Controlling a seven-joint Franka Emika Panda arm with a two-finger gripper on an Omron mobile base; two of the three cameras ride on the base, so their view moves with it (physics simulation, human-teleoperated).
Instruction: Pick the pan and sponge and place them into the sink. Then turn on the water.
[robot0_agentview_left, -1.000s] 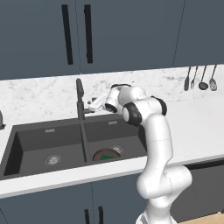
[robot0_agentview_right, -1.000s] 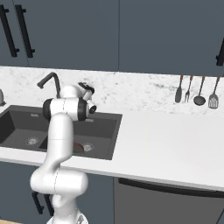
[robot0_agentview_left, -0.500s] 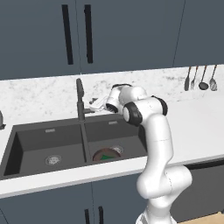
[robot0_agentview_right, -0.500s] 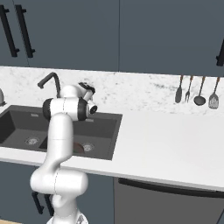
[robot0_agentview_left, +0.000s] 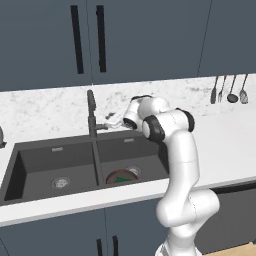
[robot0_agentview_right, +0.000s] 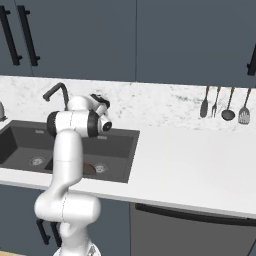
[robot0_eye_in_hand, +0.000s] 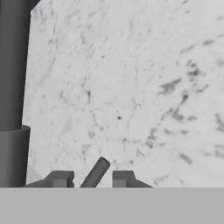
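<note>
The dark pan (robot0_agentview_left: 121, 177) lies in the right basin of the dark-grey sink (robot0_agentview_left: 55, 147), and the green sponge (robot0_agentview_left: 120, 179) rests in it. In the right base view a sliver of the pan (robot0_agentview_right: 90, 169) peeks out beside my arm, inside the sink (robot0_agentview_right: 120, 150). My gripper (robot0_agentview_left: 111, 120) reaches left to the tall dark tap (robot0_agentview_left: 90, 112) behind the divider. Seen from the hand, the gripper (robot0_eye_in_hand: 92, 177) is open around the tap's small lever (robot0_eye_in_hand: 95, 172), with the tap's column (robot0_eye_in_hand: 11, 87) at the left. The water is out of view.
Marble counter (robot0_agentview_left: 225, 135) runs to the right of the sink. Several utensils (robot0_agentview_right: 225, 104) hang on the back wall at the far right. Dark cabinets (robot0_agentview_left: 150, 40) hang above the counter. The left basin (robot0_agentview_left: 60, 172) holds a steel drain (robot0_agentview_left: 60, 182).
The jaws are still open around the tap's lever. The arm itself has hardly moved, and the pan and sponge lie as before.
</note>
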